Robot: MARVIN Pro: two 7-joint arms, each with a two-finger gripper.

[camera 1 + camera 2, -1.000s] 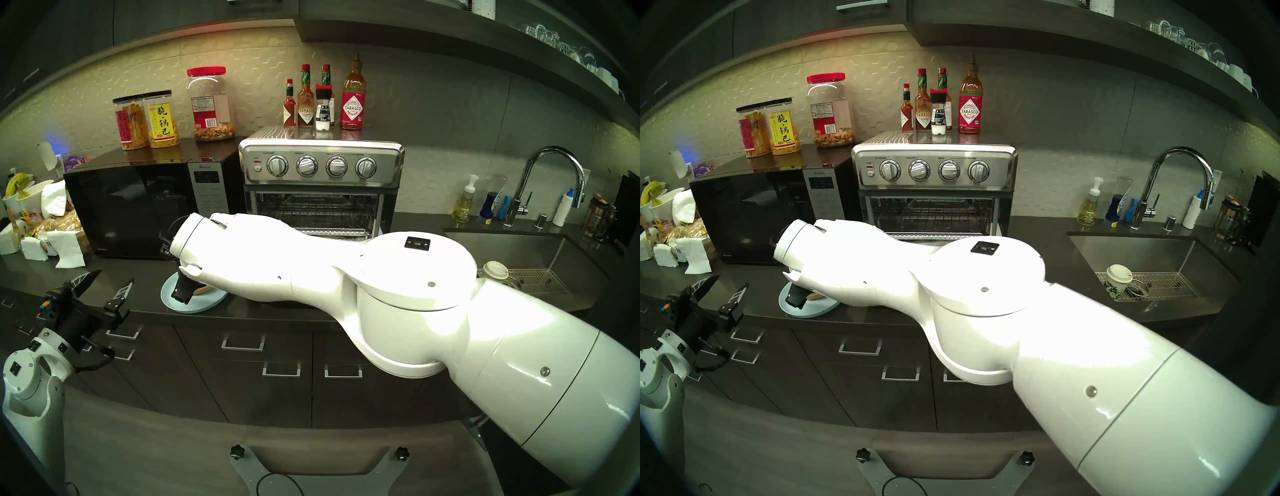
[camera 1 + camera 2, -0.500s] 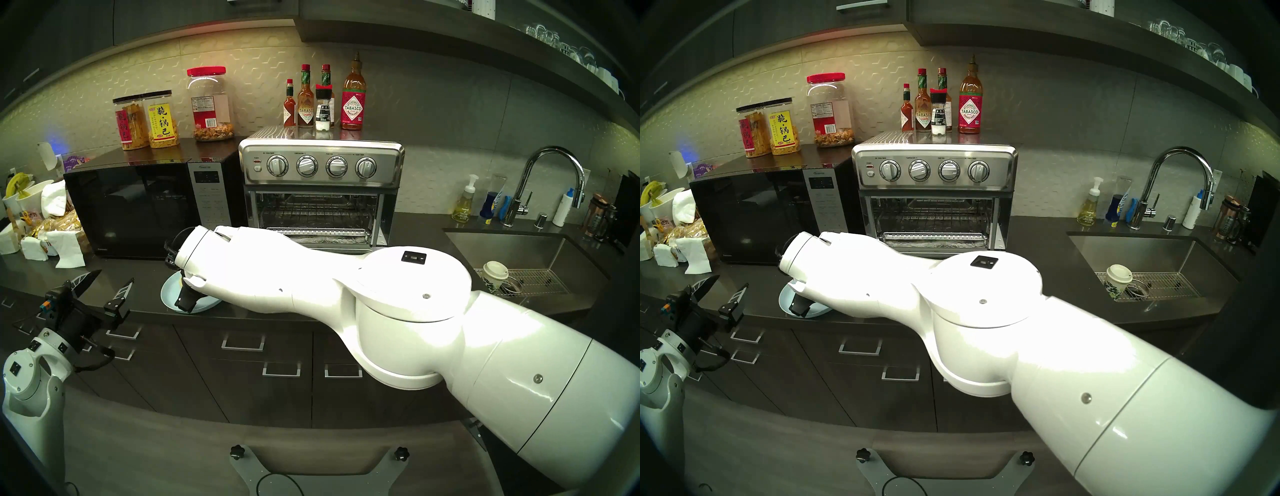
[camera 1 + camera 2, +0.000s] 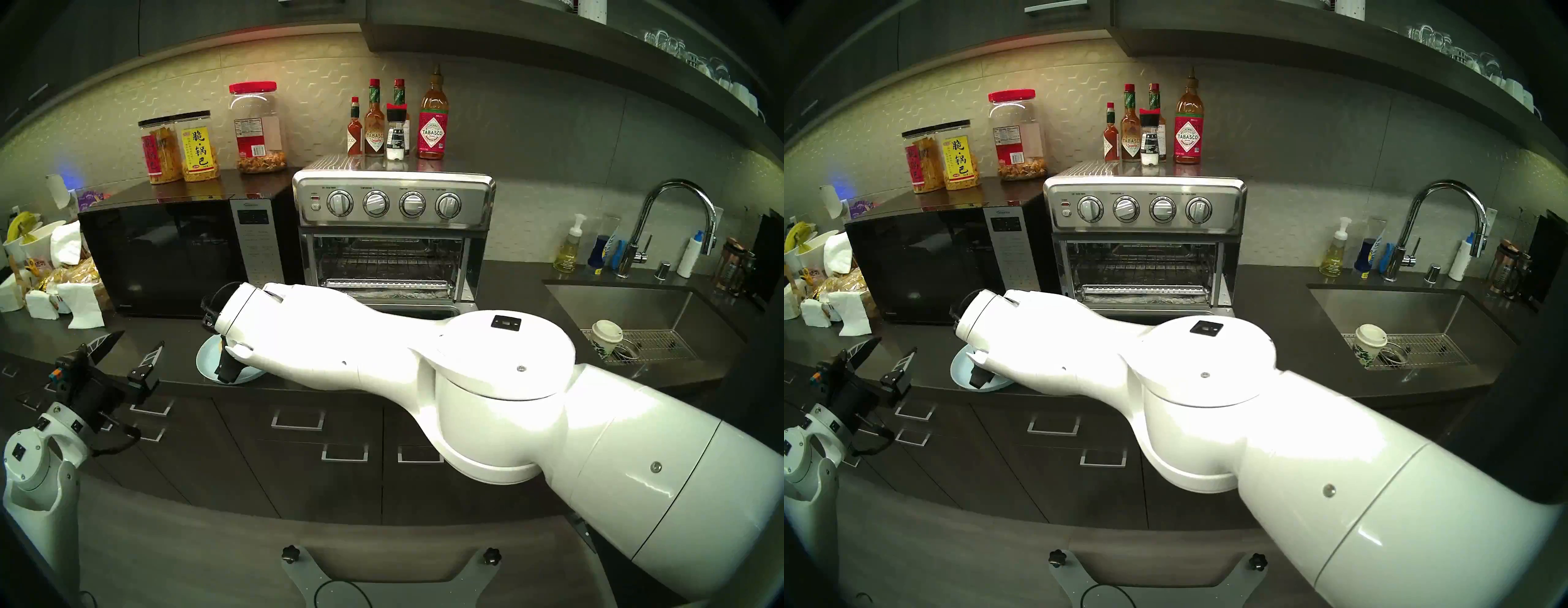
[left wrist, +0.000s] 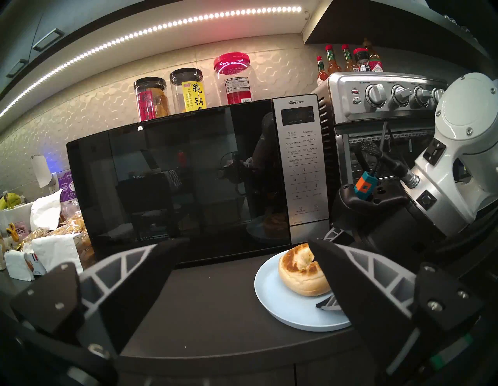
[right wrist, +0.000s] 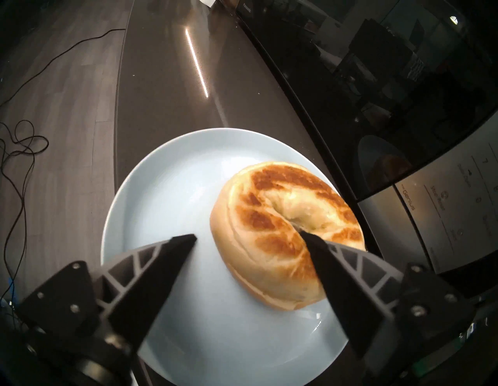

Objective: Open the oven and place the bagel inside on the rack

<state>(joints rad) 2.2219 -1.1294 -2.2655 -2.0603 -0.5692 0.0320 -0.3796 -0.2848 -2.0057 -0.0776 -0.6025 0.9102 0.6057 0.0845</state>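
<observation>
1. Bagel (image 5: 283, 237): round, toasted brown patches, lying on smooth pale-blue plate (image 5: 167, 188), toward its back edge, by the microwave.
2. Right gripper (image 5: 248, 237): black wedge fingers spread wide, one tip in the bagel's hole, gripping nothing.
3. Left gripper (image 3: 127, 346): spread apart, empty.
4. Oven (image 3: 394, 204): steel box, door down, wire rack (image 3: 382, 259) bare.

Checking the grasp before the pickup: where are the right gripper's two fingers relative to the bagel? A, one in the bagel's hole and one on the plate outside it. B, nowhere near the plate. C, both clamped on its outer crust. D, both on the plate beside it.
A: the right gripper is open, one fingertip at the hole of the bagel, the other over the plate.
</observation>
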